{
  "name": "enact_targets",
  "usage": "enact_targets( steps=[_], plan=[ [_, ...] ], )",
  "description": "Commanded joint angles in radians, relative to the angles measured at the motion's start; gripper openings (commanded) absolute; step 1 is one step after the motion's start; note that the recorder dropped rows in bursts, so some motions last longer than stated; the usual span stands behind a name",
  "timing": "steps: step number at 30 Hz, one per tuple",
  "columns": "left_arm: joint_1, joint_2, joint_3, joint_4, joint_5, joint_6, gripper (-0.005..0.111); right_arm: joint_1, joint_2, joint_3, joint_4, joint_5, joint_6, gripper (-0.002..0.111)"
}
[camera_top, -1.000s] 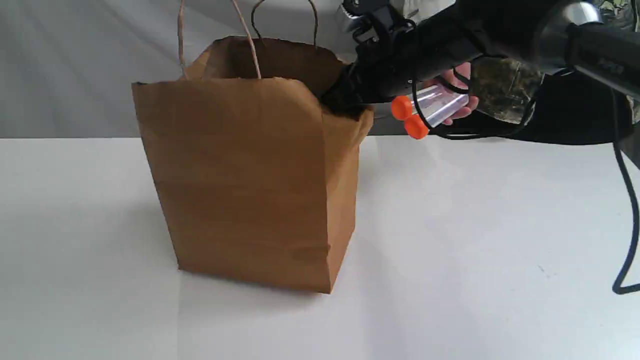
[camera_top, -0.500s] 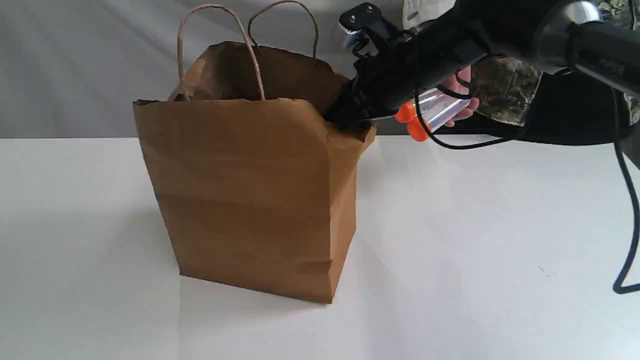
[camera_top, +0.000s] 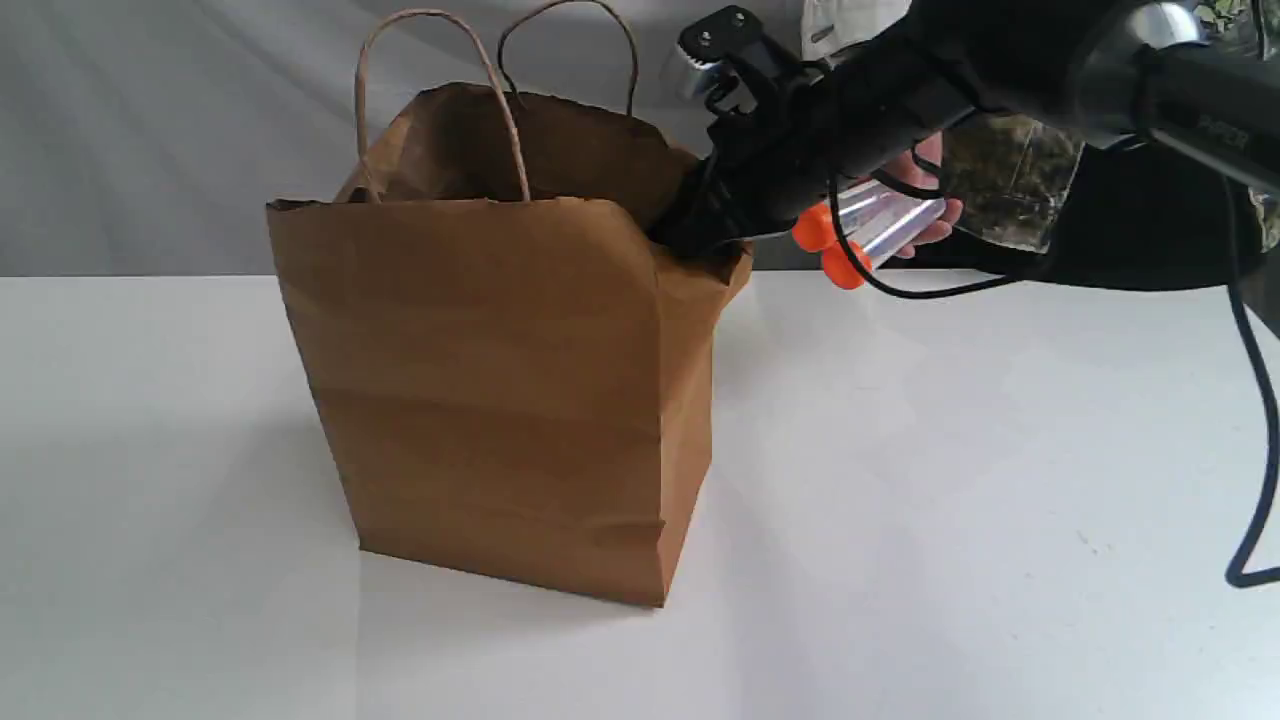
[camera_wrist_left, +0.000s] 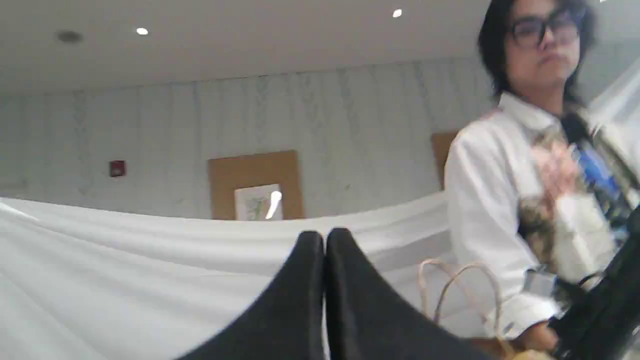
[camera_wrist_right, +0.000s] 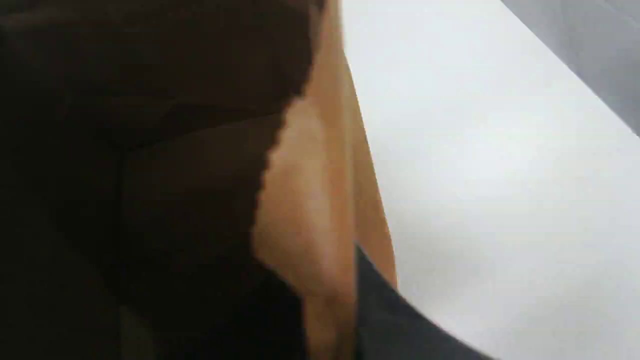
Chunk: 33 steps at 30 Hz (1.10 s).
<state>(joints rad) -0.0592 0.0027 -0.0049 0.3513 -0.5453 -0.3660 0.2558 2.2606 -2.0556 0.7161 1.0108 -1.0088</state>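
Note:
A brown paper bag (camera_top: 500, 380) with twine handles stands upright on the white table (camera_top: 950, 450). My right gripper (camera_top: 695, 228) is at the bag's upper right rim and looks shut on that paper edge. In the right wrist view the bag wall (camera_wrist_right: 310, 200) runs past a dark finger (camera_wrist_right: 395, 325), and the bag's dark inside fills the left side. My left gripper (camera_wrist_left: 324, 280) is shut with nothing in it and points up toward a white cloth backdrop. The bag's handles (camera_wrist_left: 440, 295) show beside it.
Behind my right arm, a person's hand (camera_top: 925, 160) holds two clear tubes (camera_top: 885, 220) with orange caps (camera_top: 815, 228). A black cable (camera_top: 1262, 400) hangs down at the far right. The person (camera_wrist_left: 500, 200) stands behind the table.
The bag has come down onto the table from a slightly raised position, and its handles are now fully in view. The hand with the tubes has barely shifted.

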Motion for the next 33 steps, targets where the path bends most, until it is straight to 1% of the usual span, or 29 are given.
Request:
enact_targets(
  steps=[1,4,6,7,9,11,12,15,17,20,21,23,26,28,31,33],
  plan=[
    [-0.004,-0.003,0.005,-0.011,-0.103,-0.088,0.0,0.002,0.0,0.0,-0.014,0.029,-0.005,0.0],
    [-0.004,-0.003,0.005,-0.002,-0.094,-0.166,0.0,0.002,0.0,0.0,-0.014,0.029,-0.005,0.0],
    [-0.004,0.007,0.005,0.044,-0.111,-0.203,0.0,0.002,0.0,0.0,-0.014,0.043,-0.005,0.0],
    [-0.004,0.023,0.005,0.075,-0.145,-0.226,0.0,0.002,0.0,0.0,-0.014,0.051,-0.005,0.0],
    [-0.004,0.086,0.005,0.16,-0.314,-0.262,0.0,0.002,0.0,0.0,-0.014,0.064,-0.005,0.0],
    [-0.004,0.159,-0.005,0.192,-0.434,-0.262,0.0,0.002,0.0,0.0,-0.014,0.069,-0.005,0.0],
    [-0.004,0.206,-0.041,0.201,-0.454,-0.262,0.0,0.002,0.0,0.0,-0.014,0.069,-0.005,0.0],
    [-0.004,0.365,-0.156,0.222,-0.418,-0.262,0.0,0.002,0.0,0.0,-0.014,0.064,-0.005,0.0],
    [-0.004,0.488,-0.25,0.254,-0.43,-0.262,0.0,0.002,0.0,0.0,-0.012,0.051,-0.005,0.0],
    [-0.004,0.71,-0.389,0.37,-0.514,-0.262,0.0,0.002,0.0,0.0,-0.012,0.039,-0.005,0.0],
    [-0.004,0.785,-0.427,0.398,-0.524,-0.262,0.0,0.002,0.0,0.0,-0.012,0.039,-0.005,0.0],
    [-0.004,0.931,-0.515,0.488,-0.502,-0.288,0.001,0.002,0.0,0.0,-0.012,0.039,-0.005,0.0],
    [-0.004,1.117,-0.622,0.648,-0.416,-0.351,0.008,0.002,0.0,0.0,-0.012,0.039,-0.005,0.0],
    [-0.004,1.21,-0.673,0.7,-0.398,-0.353,0.014,0.002,0.0,0.0,-0.012,0.039,-0.005,0.0],
    [-0.004,1.339,-0.751,0.712,-0.36,-0.353,0.03,0.002,0.0,0.0,-0.012,0.039,-0.005,0.0],
    [-0.004,1.388,-0.811,0.712,-0.276,-0.359,0.047,0.002,0.0,0.0,-0.012,0.039,-0.005,0.0]
  ],
)
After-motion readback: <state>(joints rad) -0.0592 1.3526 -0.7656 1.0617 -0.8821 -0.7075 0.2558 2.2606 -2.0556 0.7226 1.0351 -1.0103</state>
